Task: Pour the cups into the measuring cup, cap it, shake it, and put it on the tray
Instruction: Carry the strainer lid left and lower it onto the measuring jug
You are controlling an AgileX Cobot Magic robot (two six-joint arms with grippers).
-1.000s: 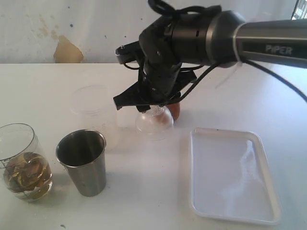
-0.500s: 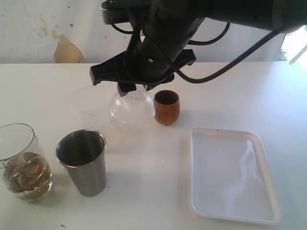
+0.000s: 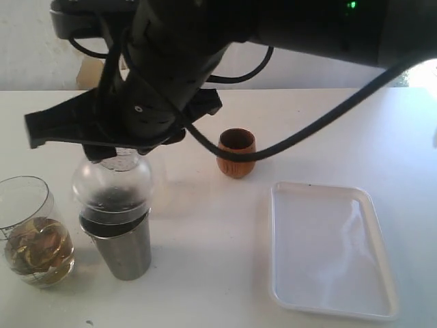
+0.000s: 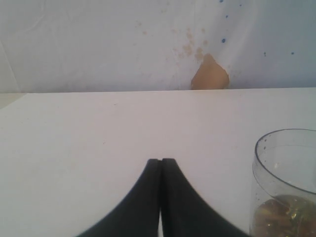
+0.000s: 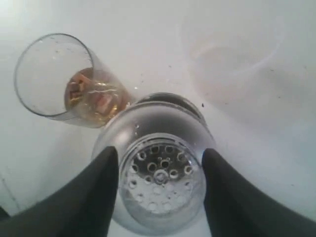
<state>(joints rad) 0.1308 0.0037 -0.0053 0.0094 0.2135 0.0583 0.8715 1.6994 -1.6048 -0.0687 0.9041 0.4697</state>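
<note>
Exterior view: approx. mid-task. In meas. cup [image 3: 27, 229]: amber liquid w/ brown bits, so pouring prob. at least partly done. Can't tell whether tumbler [image 3: 117, 239] or wood cup [image 3: 236, 152] emptied; both upright on surface [image 3: 205, 273]. Meas. cup not yet capped, and not on tray [image 3: 328, 253]; nothing on tray. Left to do, by judgement: cap, shake, set down.

R claw [image 5: 160, 158]: clamped on clear domed lid [image 3: 113, 183] w/ strainer holes, fingers [image 5: 98, 187] either side. Lid right over tumbler mouth, touching or just above; can't tell which. Meas. cup just beside, at 9 o'clock of tumbler and lid, apart from R claw. So lid not above the cup needing it; shift toward 9 o'clock prob. needed. Wood cup at 1 o'clock of tumbler, tray at 3 o'clock, both well apart.

L claw [image 4: 160, 160]: clenched, holding nothing. Meas. cup near it per L wrist view, not touching.
</note>
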